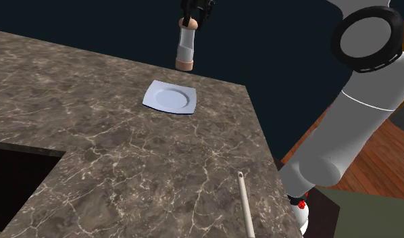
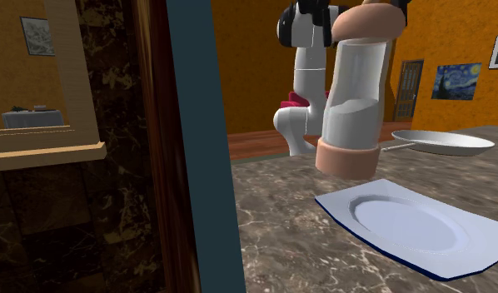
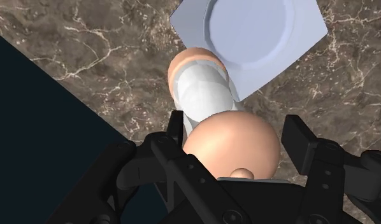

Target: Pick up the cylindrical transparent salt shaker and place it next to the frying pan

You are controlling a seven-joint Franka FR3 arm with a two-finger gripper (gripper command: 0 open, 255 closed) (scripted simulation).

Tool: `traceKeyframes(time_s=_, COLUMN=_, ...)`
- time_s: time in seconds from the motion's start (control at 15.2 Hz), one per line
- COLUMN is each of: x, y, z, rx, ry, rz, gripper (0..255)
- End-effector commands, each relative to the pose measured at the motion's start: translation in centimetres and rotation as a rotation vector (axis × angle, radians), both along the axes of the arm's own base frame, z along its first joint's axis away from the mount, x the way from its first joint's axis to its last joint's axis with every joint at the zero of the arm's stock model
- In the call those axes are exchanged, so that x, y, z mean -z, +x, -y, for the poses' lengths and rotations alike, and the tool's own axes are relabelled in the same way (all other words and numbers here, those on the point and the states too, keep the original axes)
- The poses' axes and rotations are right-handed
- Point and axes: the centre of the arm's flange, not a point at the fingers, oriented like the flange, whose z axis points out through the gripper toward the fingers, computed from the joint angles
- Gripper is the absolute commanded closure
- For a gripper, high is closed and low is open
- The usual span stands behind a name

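The salt shaker (image 1: 186, 46) is a clear cylinder with white salt in it and a tan cap and base. It hangs upright in the air above the far edge of the marble counter (image 1: 126, 155), just beyond a white plate (image 1: 170, 98). My black gripper (image 1: 194, 17) is shut on the shaker's top end. In the wrist view my gripper (image 3: 237, 130) clasps the round tan cap, with the shaker's body (image 3: 202, 89) pointing down beside the plate (image 3: 253, 32). The frying pan (image 2: 443, 141) lies on the counter behind the shaker (image 2: 356, 100), near the arm's base.
The square plate (image 2: 405, 220) lies flat on the counter close under the shaker. A pale rod (image 1: 244, 203) lies near the counter's front right edge. A dark sunken opening (image 1: 18, 176) cuts into the counter at the shoulder view's lower left. Wooden floor lies past the right edge.
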Motion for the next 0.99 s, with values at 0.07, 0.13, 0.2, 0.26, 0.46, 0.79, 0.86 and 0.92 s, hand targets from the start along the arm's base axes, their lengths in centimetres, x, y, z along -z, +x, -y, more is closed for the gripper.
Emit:
traceKeyframes(time_s=0.07, x=0.0, y=-3.6, z=-1.6, rx=0.0, ry=0.0, rz=0.0, gripper=255)
traceKeyframes(time_s=0.13, x=0.0, y=-4.8, z=-2.2, rx=0.0, ry=0.0, rz=0.0, gripper=255)
traceKeyframes(time_s=0.2, x=0.0, y=-6.0, z=-2.9, rx=0.0, ry=0.0, rz=0.0, gripper=255)
traceKeyframes(time_s=0.26, x=0.0, y=-7.1, z=-3.5, rx=0.0, ry=0.0, rz=0.0, gripper=255)
traceKeyframes(time_s=0.46, x=0.0, y=-10.6, z=-5.4, rx=0.0, ry=0.0, rz=0.0, gripper=255)
traceKeyframes(time_s=0.79, x=0.0, y=-16.4, z=-8.5, rx=0.0, ry=0.0, rz=0.0, gripper=255)
traceKeyframes(time_s=0.86, x=0.0, y=-17.6, z=-9.1, rx=0.0, ry=0.0, rz=0.0, gripper=255)
traceKeyframes(time_s=0.92, x=0.0, y=-18.8, z=-9.7, rx=0.0, ry=0.0, rz=0.0, gripper=255)
